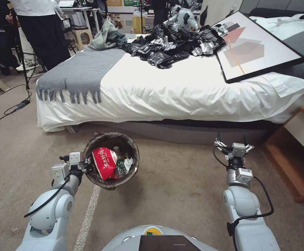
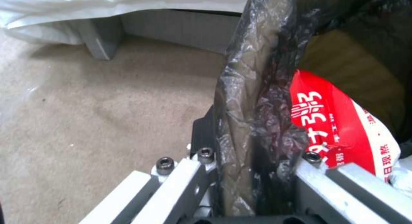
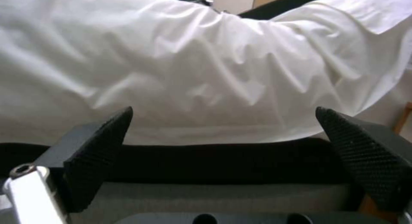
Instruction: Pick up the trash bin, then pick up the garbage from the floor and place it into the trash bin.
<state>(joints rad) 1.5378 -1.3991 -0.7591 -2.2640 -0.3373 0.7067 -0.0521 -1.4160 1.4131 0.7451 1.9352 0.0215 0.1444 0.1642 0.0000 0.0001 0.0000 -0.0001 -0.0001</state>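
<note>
The left gripper (image 1: 84, 164) is clamped on the bag-lined rim of the trash bin (image 1: 111, 160), holding it tilted above the carpet in front of the bed (image 1: 180, 94). Inside the bin lie a red-and-white snack bag (image 1: 104, 162), a bottle and white tissue. The right gripper (image 1: 233, 146) hangs with its fingers (image 3: 98, 153) spread wide and holding nothing, facing the bed's side, well apart from the bin.

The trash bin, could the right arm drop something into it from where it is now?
No. The trash bin hangs from the left gripper, clamped on its rim, mouth facing up and unobstructed. The right gripper is open and empty, with bare carpet between them.
</note>
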